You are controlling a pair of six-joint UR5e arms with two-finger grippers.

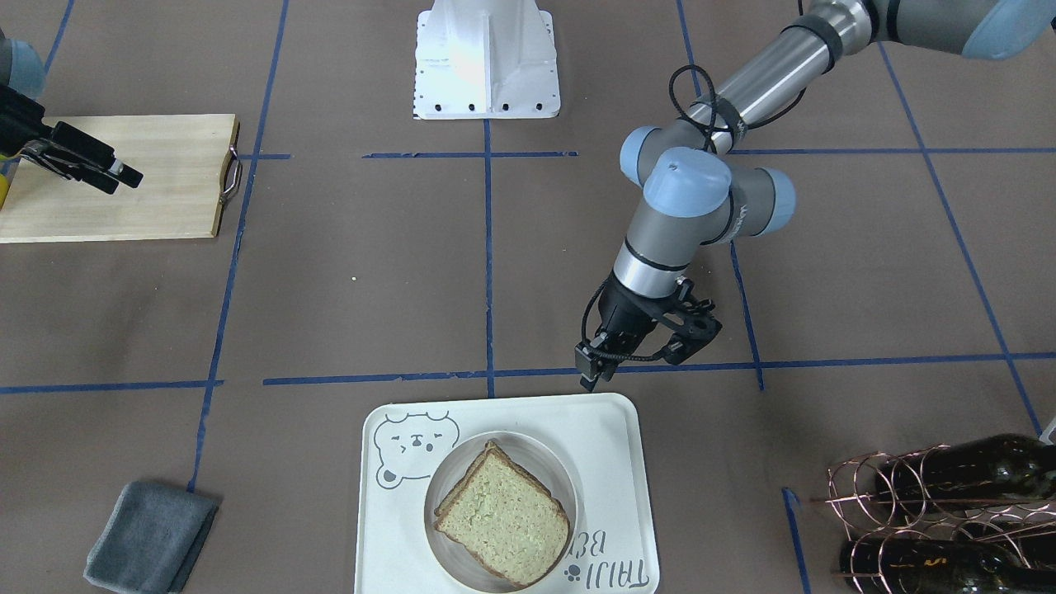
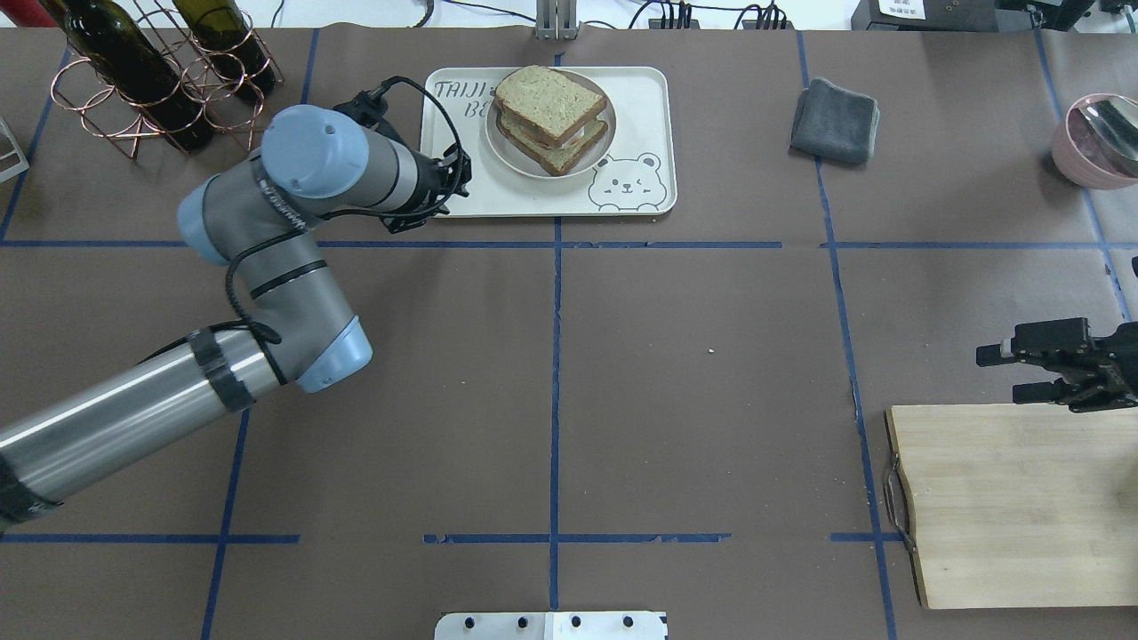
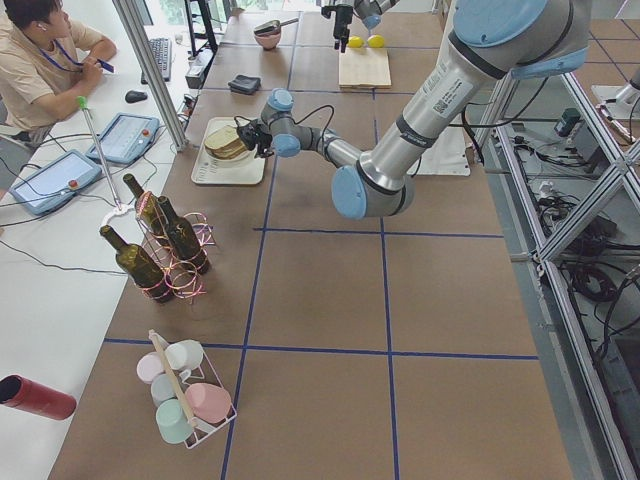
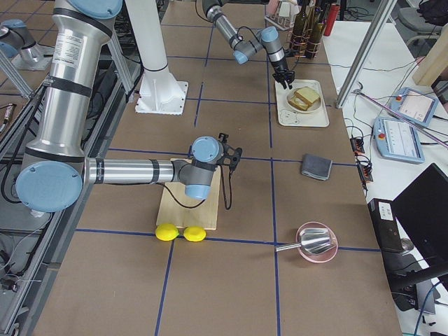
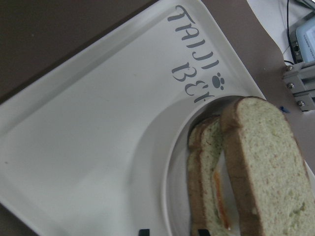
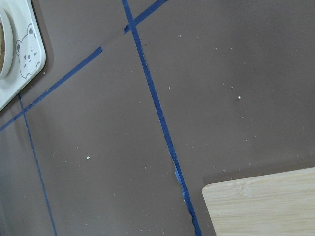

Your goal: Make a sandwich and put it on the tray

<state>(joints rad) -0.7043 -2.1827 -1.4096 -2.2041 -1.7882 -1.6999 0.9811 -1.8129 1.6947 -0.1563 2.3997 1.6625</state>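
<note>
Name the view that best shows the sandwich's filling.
Left wrist view: the sandwich is close and edge-on, white and orange showing between its slices. Overhead shows a white sliver; front-facing only the top slice; side views make it tiny; right wrist shows no filling.

— What do we make of the left arm (image 2: 293,267)?
— We see grey joint housings with pale blue round caps (image 1: 685,177). There's a polished silver tube (image 2: 107,427) ringed by black tape bands (image 2: 222,369). Small dark lettering runs along one grey housing, too fine for us to read.
— And the wiring?
— We count one black cable (image 2: 418,98) looping loosely over the wrist.
— The left gripper (image 1: 591,375)?
— Black, with angular linkages.
— Does the right arm (image 4: 126,170) match?
— We'd say so: the same silver and grey, the same blue caps. The right gripper (image 2: 1000,373) is black too, with blocky fingers.
— The mount?
— A white pedestal (image 1: 487,58), with dark holes along its base plate.
</note>
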